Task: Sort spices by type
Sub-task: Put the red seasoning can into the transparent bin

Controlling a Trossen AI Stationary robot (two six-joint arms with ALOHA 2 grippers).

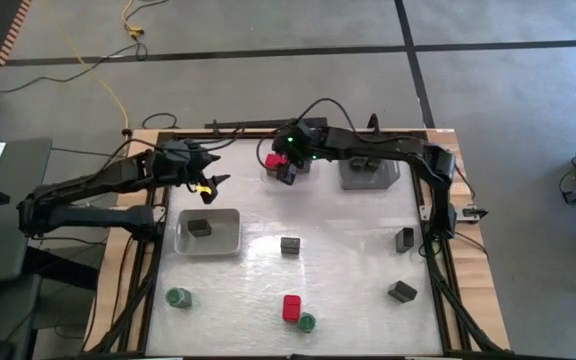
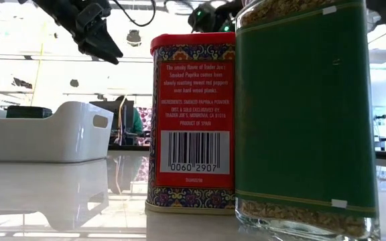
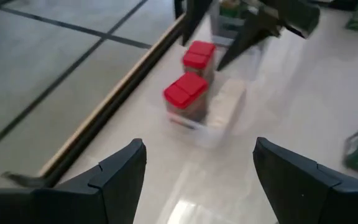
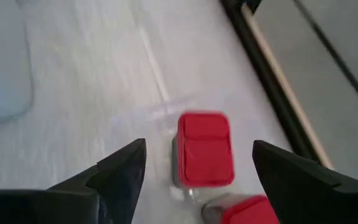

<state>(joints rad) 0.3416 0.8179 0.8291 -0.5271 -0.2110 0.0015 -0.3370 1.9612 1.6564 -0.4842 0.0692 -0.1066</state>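
Note:
Two red spice blocks stand in a clear tray at the table's far edge. My right gripper hovers open above them, one red block showing between its fingers, untouched. My left gripper is open and holds nothing, at the far left above the table. A dark tin sits in the white tray. On the table stand more dark tins, green-lidded jars and a red block.
A grey tray stands at the far edge, right of the clear one. In the low view the near red block and green jar fill the foreground. The wooden table edge runs close behind the clear tray.

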